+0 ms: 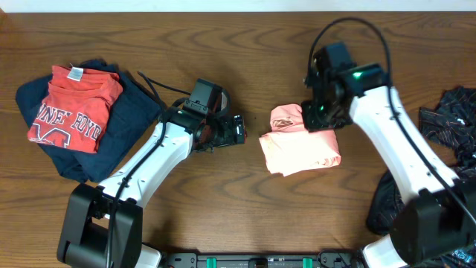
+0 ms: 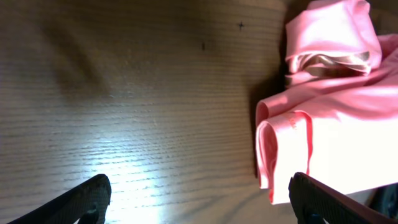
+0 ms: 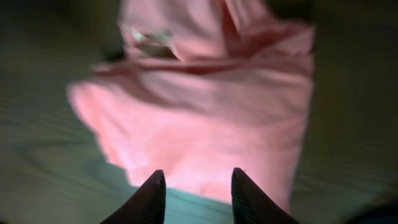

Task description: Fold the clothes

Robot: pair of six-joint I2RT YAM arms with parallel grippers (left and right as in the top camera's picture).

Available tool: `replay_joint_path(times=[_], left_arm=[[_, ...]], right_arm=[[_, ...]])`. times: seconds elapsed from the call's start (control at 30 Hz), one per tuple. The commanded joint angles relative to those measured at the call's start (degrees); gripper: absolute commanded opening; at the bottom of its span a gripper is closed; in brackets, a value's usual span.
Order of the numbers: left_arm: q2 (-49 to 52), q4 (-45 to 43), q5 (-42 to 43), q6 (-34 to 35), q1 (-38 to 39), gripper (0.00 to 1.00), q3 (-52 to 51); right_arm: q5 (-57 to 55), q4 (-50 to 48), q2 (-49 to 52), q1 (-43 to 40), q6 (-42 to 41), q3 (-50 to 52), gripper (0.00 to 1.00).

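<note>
A folded pink shirt (image 1: 301,149) lies at the table's middle; it also shows in the left wrist view (image 2: 336,118) and the right wrist view (image 3: 211,118). My left gripper (image 1: 239,129) is open and empty, just left of the shirt, its fingers (image 2: 199,202) low over bare wood. My right gripper (image 1: 321,112) hangs above the shirt's far right part, fingers (image 3: 194,186) parted and holding nothing. A folded red printed shirt (image 1: 74,104) lies on a folded navy garment (image 1: 123,123) at the far left.
A heap of dark patterned clothes (image 1: 450,126) lies at the right edge, running down toward the right arm's base. The table is brown wood (image 1: 238,59). A black cable (image 1: 152,88) loops beside the left arm.
</note>
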State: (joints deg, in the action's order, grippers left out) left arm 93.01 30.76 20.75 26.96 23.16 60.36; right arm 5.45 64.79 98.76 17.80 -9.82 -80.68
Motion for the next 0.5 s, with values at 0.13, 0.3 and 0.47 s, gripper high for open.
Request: replay_joint_path(times=[0.13,0.3,0.47], left_arm=[[0.5,-0.1,1.8,-0.3,0.1,0.92,-0.4],[0.5,-0.7,1.8,-0.4,1.3,0.95,-0.4],[0.6,-1.7,2.0,-2.9,5.2,0.97,-0.4]], right_arm=[[-10.0,-10.6,4.5,-0.6,-6.3,14.4,0.28],[-10.9,-18.7,6.1,-1.7,-9.0,19.1,0.51],[-9.7,-16.1,4.3,-1.7,-9.0,15.8,0.58]])
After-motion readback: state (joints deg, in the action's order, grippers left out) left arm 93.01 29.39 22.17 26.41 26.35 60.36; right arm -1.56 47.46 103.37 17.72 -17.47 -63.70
